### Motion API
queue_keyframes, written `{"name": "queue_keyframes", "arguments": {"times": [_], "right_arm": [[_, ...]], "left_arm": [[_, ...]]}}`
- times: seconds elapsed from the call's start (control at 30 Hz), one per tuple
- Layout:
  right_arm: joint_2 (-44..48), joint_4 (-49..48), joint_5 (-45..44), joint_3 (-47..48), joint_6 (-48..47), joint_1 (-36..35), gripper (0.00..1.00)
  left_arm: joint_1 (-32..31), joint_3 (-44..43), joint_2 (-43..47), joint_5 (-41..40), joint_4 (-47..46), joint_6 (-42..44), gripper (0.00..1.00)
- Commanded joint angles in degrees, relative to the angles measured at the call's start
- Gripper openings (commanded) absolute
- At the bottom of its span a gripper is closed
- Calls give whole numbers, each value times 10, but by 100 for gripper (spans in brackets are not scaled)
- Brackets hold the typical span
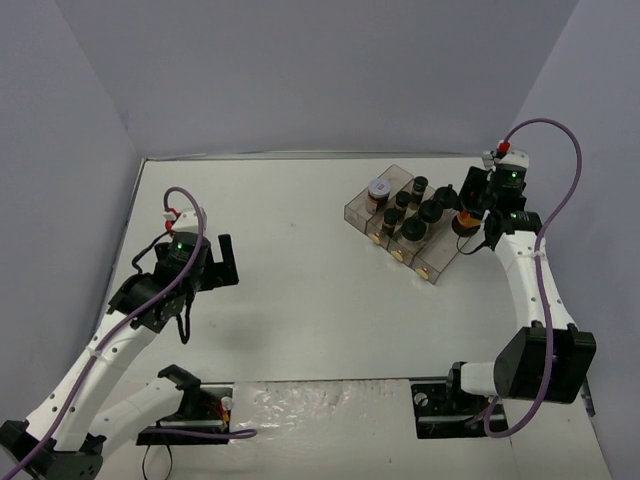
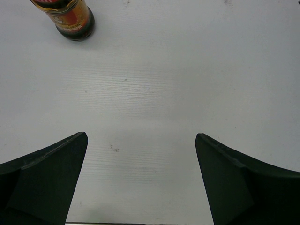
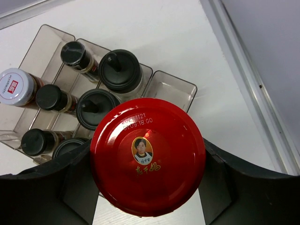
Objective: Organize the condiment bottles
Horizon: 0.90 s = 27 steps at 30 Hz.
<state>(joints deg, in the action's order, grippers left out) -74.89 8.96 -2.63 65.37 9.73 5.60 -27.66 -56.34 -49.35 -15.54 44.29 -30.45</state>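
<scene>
A clear compartment tray [image 1: 430,262] holds several jars: one white-lidded [image 1: 380,189] and several black-capped [image 1: 432,212]. My right gripper [image 1: 470,214] is shut on a red-capped jar [image 1: 466,222] at the tray's right end. In the right wrist view the red lid [image 3: 147,157] fills the space between my fingers [image 3: 220,187], with the tray [image 3: 185,83] and its jars just beyond. My left gripper [image 1: 228,262] is open and empty at the left, far from the tray. The left wrist view shows a dark bottle with a red-orange label [image 2: 70,18] standing at the top left, well ahead of the gripper [image 2: 140,145].
The tray compartment nearest the red lid [image 3: 171,89] has nothing in it. The table's right edge and wall [image 3: 253,79] run close beside my right gripper. Bare white tabletop [image 1: 300,250] lies between the two arms.
</scene>
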Motion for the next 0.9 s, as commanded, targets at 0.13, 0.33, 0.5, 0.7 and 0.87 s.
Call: {"name": "queue_keyframes", "arguments": {"times": [0.13,0.33,0.5,0.7,0.87], "right_arm": [[2,-83,29,55,14,8,0],[-31,-134,5,36,27,29,0],[-62,-182,1,20,20,35,0],[-97,-231,-2,10,4,35,0],[-122,-261,-10,0,1,35,0]], "left_arm": [[4,7,22,-12,-16,-11,97],[4,8,24,-13,-16,-11,97],[4,12,34,-15,-9,-14,97],[4,19,53,-21,5,-19,97],[5,23,65,-23,17,-22,97]]}}
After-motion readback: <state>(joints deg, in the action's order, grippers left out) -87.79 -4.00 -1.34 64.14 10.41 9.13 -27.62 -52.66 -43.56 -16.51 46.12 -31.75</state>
